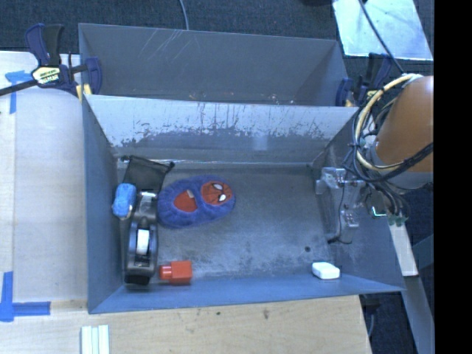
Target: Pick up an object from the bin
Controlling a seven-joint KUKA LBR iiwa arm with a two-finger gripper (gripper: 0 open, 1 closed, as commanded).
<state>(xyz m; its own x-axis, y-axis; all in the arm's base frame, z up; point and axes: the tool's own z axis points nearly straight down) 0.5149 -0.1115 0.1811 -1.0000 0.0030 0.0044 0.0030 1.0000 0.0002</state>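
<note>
The pincer (340,231) is seen low at the right side of the bin (221,72), close to the wall; whether it is apart or together cannot be told. A small white oval piece (325,271) lies near it on the floor, not touched. Blue plush slippers (195,200), a black tape dispenser (140,234) and a red block (177,272) are gathered at the left.

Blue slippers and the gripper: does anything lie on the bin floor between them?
Nothing. In the camera view, the floor between the blue slippers and the gripper is bare.
</note>
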